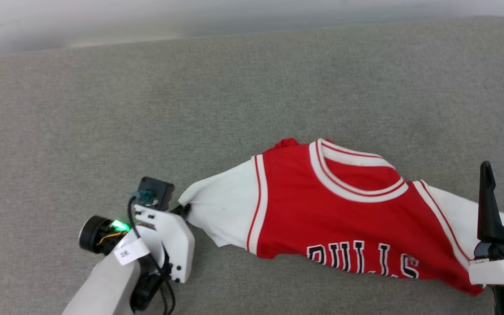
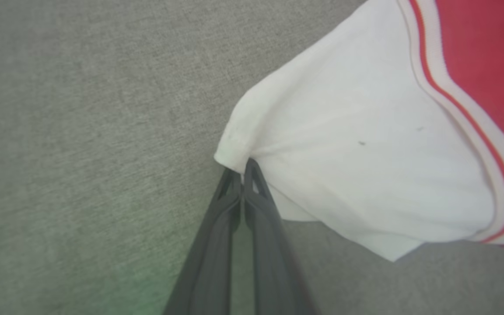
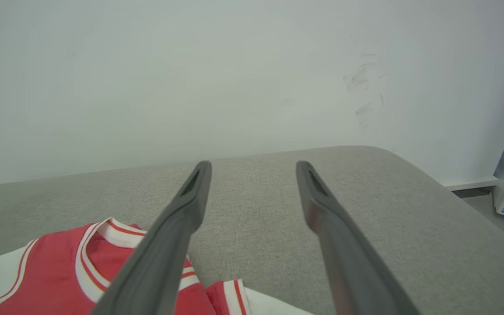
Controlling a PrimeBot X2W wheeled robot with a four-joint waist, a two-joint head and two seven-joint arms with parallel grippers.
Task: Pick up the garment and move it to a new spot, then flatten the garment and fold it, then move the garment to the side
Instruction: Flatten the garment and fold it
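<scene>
Pinching a sleeve tip suits this likely limp, light garment [image 1: 330,210]: left fingers [image 2: 258,192] are clamped there, right fingers [image 3: 186,205] gape empty.

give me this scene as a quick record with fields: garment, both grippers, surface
garment: red BULLS jersey, rumpled, not yet flat, lettering facing up
surface: grey fabric cushion
left gripper: shut, pinching the edge of the jersey's white sleeve
right gripper: open, holding nothing; in the head view its fingers stand over the jersey's other sleeve
backdrop: pale wall
</scene>
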